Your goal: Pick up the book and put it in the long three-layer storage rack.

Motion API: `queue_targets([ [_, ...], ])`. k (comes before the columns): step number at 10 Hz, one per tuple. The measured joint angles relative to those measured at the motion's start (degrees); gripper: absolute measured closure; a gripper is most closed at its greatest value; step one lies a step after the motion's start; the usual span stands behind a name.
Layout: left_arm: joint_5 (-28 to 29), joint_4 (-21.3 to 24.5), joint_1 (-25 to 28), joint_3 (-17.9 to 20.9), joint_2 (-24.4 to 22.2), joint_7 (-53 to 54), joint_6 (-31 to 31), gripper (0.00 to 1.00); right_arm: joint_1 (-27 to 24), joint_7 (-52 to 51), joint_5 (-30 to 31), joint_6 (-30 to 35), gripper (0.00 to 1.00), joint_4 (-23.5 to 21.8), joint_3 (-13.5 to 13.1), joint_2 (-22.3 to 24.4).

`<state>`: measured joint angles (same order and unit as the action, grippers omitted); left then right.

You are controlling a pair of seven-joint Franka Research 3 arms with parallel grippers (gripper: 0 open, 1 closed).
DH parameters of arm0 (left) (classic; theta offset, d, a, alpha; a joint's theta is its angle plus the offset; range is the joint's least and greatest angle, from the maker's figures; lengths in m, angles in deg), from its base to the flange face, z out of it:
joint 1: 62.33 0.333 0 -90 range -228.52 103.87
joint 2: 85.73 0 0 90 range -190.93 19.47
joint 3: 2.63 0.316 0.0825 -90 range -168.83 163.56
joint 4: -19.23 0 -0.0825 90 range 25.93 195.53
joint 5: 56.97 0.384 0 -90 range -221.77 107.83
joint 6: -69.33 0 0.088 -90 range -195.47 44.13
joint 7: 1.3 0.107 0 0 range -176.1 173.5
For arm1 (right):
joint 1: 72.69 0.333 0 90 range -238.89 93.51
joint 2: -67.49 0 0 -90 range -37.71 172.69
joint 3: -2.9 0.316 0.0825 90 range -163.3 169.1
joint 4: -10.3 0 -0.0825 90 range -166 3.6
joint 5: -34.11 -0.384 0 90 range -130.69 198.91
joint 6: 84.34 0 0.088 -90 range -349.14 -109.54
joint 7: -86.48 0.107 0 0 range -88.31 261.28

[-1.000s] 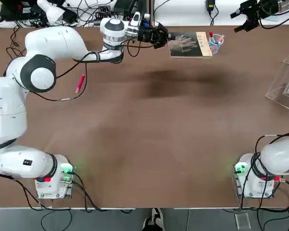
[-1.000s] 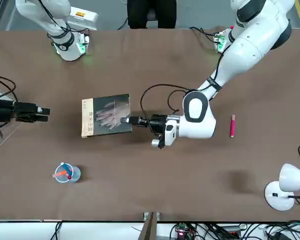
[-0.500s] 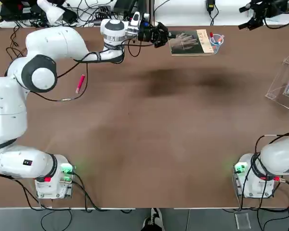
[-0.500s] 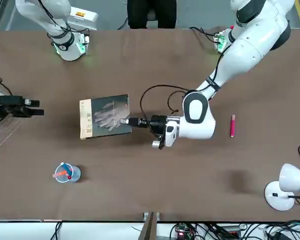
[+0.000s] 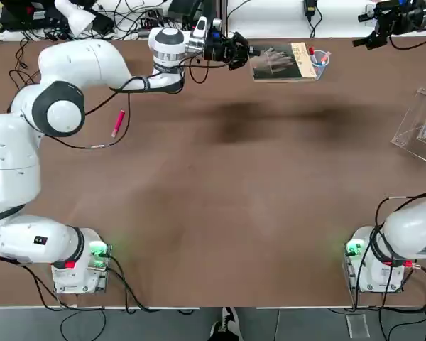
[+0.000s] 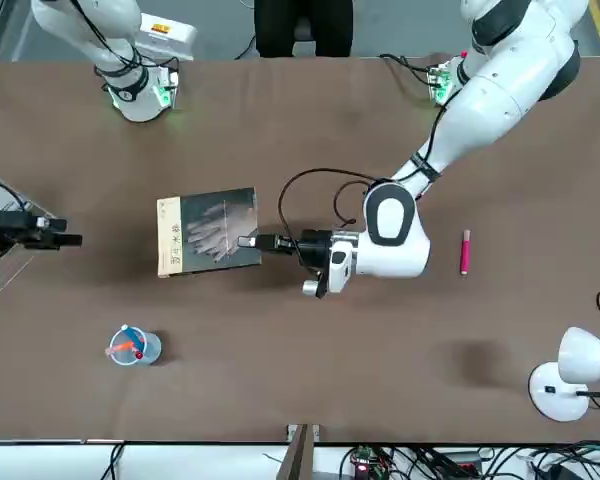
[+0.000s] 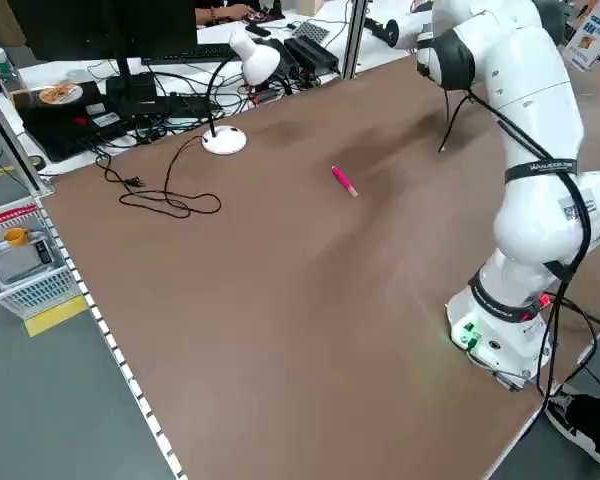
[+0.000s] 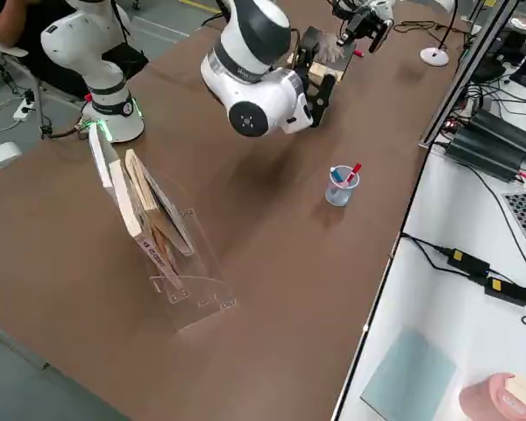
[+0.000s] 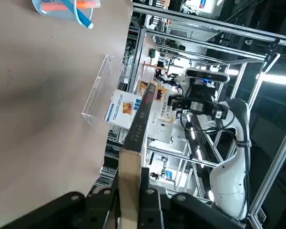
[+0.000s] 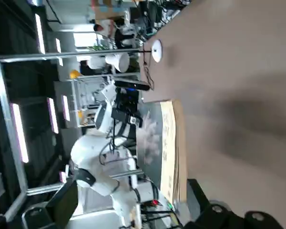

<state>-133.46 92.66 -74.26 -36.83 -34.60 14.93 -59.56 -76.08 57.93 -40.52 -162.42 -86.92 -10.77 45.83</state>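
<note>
**Book airborne, drifting toward my right arm**

My left gripper (image 6: 248, 242) stayed clamped on the book (image 6: 208, 232), held clear of the table and carried sideways. Right gripper (image 6: 72, 240), fingers apart, pulled back. Rack (image 8: 162, 241) unreached; handover looked likely.

Matt brown table (image 5: 220, 199), glossy white plastic arm shells (image 5: 78, 64)

A clear, smooth acrylic rack (image 8: 171, 254) and a dark, slightly glossy paper-covered book (image 6: 210, 232) are seen.

Left pincer (image 5: 250, 51) clamped, right pincer (image 6: 72, 240) agape
</note>
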Motion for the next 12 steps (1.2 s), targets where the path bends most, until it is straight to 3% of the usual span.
queue_targets([
  [8, 0.0, -0.03, -0.02, 0.0, 0.01, 0.0, 0.0, 0.99, 3.26, -0.23, -1.64, -0.05, 0.0, -0.41, 0.27, -5.3],
  [12, -0.01, -0.03, -0.03, 0.0, 0.02, 0.0, 0.0, 0.99, 4.43, -2.28, -2.15, -1.56, 0.0, -3.85, 1.33, -6.28],
])
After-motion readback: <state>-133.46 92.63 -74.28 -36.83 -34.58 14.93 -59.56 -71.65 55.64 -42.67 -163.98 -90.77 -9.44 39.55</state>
